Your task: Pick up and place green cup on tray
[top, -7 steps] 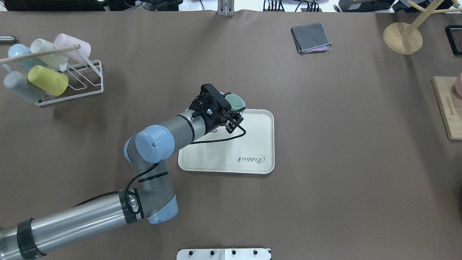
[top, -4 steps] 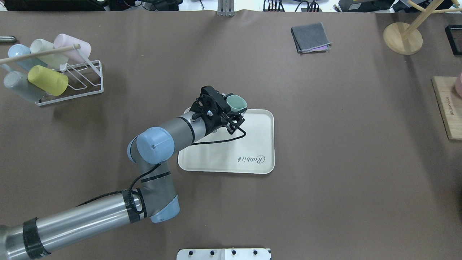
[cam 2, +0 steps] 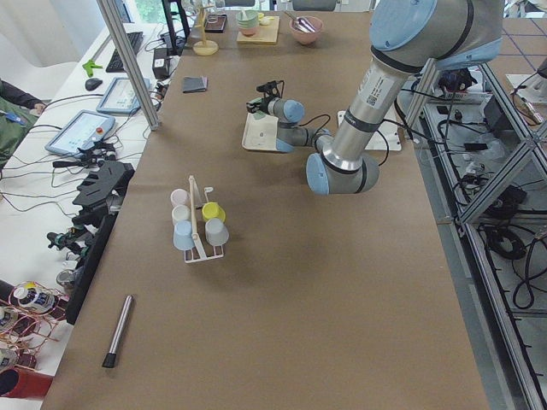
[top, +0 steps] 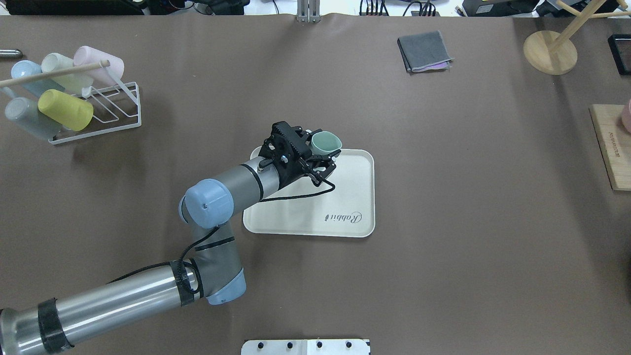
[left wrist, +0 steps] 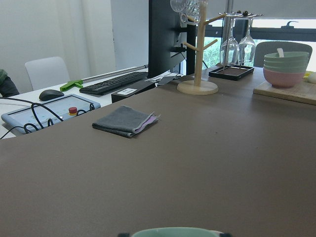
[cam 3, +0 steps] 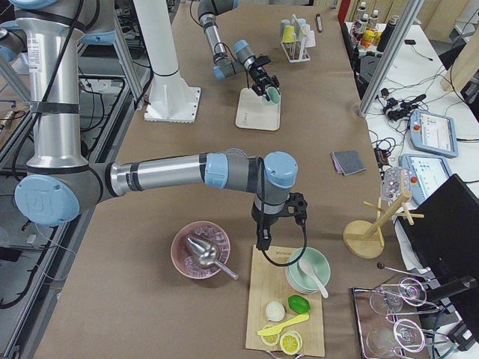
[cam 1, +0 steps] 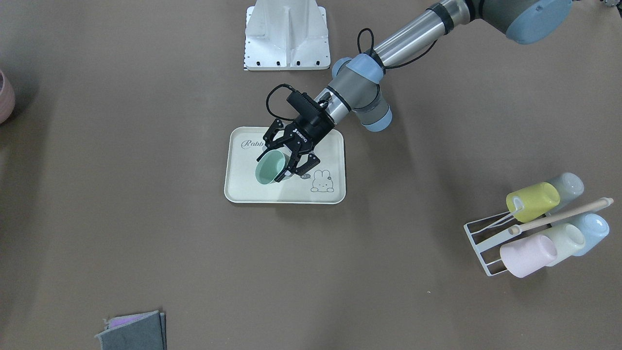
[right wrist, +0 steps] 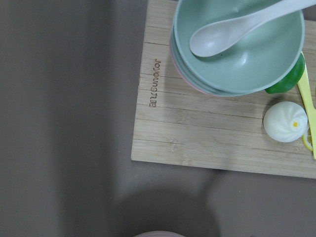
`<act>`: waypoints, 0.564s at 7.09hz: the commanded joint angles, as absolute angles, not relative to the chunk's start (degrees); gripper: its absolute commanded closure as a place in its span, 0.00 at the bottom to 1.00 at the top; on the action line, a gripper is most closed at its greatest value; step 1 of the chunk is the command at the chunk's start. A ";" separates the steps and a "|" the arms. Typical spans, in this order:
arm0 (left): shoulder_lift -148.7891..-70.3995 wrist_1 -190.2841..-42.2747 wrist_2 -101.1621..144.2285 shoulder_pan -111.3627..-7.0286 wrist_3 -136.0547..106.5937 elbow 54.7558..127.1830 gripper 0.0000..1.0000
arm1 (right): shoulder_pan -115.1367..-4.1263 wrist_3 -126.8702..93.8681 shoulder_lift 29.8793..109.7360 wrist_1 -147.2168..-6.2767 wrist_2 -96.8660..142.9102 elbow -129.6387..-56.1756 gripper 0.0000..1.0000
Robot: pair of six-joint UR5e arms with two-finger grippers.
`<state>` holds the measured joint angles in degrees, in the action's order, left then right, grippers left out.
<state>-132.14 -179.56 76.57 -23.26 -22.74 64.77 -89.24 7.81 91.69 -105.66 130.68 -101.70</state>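
Bright, even ceiling light here, with soft shadows spreading beside the tray (cam 1: pixel 243 187) and the rack (top: pixel 118 106). The window (left wrist: pixel 296 32) glares white in the left wrist view, where the green cup (left wrist: pixel 173 232) rim blurs at the bottom edge.

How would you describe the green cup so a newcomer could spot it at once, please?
Find the cream tray in the middle of the table. Just above it, the left tool holds the green cup, tilted. Unlike it, the other cups lie in the white wire rack.
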 commanded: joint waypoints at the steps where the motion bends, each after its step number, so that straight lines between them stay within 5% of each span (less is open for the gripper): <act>1: -131.66 -184.74 78.21 -23.20 -22.68 63.19 0.57 | -89.30 7.82 92.02 -105.73 130.61 -101.60 0.00; 4: -131.75 -184.66 79.10 -22.24 -22.68 62.23 0.54 | -89.21 7.73 91.85 -105.73 130.69 -101.51 0.00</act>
